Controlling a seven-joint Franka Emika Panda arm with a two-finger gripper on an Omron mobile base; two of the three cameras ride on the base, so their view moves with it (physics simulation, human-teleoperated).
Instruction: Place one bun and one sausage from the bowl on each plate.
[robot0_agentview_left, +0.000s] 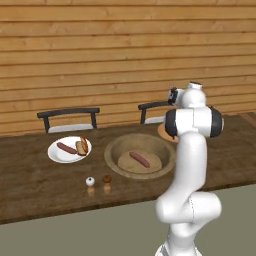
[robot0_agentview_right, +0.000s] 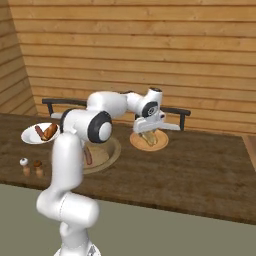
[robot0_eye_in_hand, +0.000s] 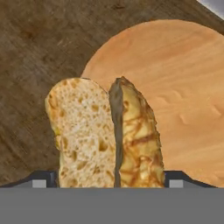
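Right now the gripper (robot0_agentview_right: 148, 134) is hanging low over a round tan plate (robot0_agentview_right: 161, 144) on the far side of the wood table (robot0_agentview_right: 200, 170), jaws standing wide w/ a bun (robot0_eye_in_hand: 105, 131) sitting between the fingertips; in the hand view the bun is lying split, pale crumb face on one side, browned crust on the other, resting on the near edge of that tan plate. Whether the fingers are actually pressing on it — can't tell; they're looking spread either side rather than clamped. The bowl (robot0_agentview_left: 112, 150), wide & tan, is sitting mid-table and is holding one sausage (robot0_agentview_left: 139, 159) lying slantwise on its floor. To the left the white plate (robot0_agentview_left: 55, 154) is carrying another sausage (robot0_agentview_left: 66, 148) & a second bun (robot0_agentview_left: 82, 146), the two lying just beside each other, bun toward the bowl side. In front of bowl & white plate, near the table's front edge, a small white shaker (robot0_agentview_left: 90, 181) & a small brown shaker (robot0_agentview_left: 107, 179) are standing side by side. Two dark chairs (robot0_agentview_left: 68, 118) are showing behind the table, against the plank wall.
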